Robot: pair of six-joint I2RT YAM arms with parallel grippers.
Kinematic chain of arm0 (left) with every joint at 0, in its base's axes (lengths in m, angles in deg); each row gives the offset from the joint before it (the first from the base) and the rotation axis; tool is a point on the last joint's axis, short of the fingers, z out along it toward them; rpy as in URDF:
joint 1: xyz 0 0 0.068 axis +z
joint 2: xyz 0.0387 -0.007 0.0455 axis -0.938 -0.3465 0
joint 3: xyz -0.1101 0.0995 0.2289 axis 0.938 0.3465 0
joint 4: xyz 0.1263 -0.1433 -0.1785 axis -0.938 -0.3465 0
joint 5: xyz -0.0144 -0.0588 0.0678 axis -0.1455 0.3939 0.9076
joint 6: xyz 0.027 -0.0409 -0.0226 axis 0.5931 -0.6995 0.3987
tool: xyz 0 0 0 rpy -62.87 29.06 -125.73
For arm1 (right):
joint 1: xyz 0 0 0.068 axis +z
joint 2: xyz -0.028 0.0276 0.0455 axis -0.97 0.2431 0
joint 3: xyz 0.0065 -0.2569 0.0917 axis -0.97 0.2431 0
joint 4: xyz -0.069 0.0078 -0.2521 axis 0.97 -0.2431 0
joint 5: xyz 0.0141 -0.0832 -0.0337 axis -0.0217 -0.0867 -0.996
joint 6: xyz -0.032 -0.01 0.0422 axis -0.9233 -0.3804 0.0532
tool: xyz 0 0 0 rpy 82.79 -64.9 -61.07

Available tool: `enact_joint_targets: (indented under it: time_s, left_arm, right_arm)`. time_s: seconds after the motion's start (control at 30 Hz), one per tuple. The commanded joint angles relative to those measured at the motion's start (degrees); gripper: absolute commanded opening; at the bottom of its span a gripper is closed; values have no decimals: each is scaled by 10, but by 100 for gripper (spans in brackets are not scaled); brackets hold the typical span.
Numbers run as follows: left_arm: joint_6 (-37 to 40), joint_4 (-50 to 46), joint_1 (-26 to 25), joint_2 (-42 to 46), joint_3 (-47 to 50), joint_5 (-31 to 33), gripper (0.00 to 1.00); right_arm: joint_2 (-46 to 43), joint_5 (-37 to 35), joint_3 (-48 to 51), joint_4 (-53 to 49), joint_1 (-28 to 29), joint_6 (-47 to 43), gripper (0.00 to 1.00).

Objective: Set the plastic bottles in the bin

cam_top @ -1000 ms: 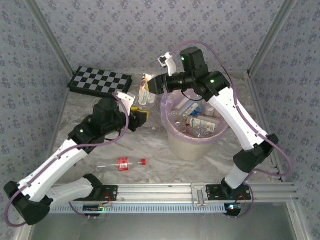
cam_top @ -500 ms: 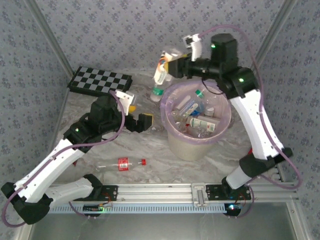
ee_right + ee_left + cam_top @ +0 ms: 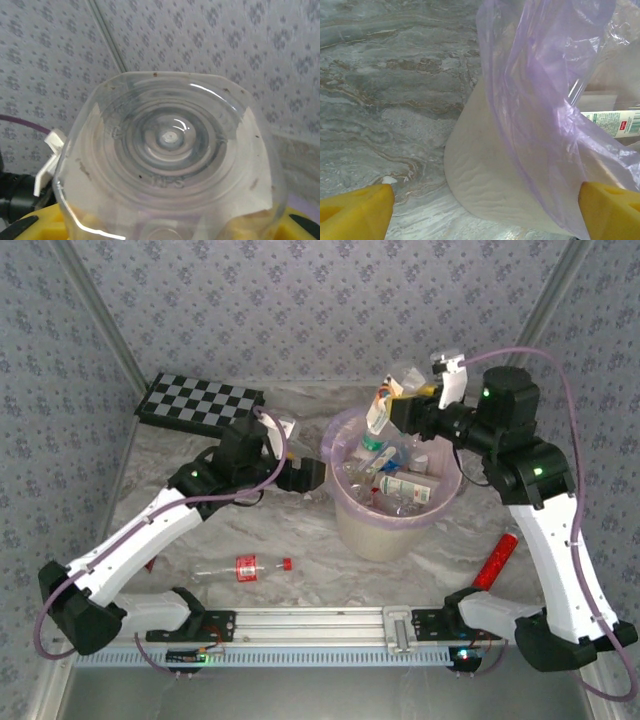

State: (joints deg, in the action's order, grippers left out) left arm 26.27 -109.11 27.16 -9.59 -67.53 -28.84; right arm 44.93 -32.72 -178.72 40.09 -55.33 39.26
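One bottle [image 3: 378,425] hangs clamped in right claw [image 3: 398,406] above bin [image 3: 385,532].

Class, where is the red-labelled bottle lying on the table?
In the top view, the red-labelled bottle lies on its side on the marble table, left of the bin, near the front rail.

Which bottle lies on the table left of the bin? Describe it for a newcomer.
Find the cream bin with its purple liner, mid-table. Toward the near aluminium rail, left of the bin, a small clear bottle lies on its side. Its red label and red cap mark it; most other bottles sit inside the bin.
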Motion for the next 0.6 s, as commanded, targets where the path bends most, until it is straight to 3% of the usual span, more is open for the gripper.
enact_joint_targets:
  time_s: [0.0,0.27,0.47,0.5,0.57]
  left_arm:
    - [-12,37,-5,-5,2,-18,94]
    - [-21,40,-5,-20,3,0,94]
    - [-24,43,-5,-22,11,10,94]
    - [-24,44,-5,-22,12,10,94]
    - [-22,43,-5,-24,10,16,94]
  right_arm:
    - [-7,10,57,30,4,32,33]
    - [-31,-47,220,122,57,102,28]
    - [-39,-116,292,127,93,106,27]
    - [-40,-116,292,123,94,105,28]
    - [-45,-108,280,108,94,98,41]
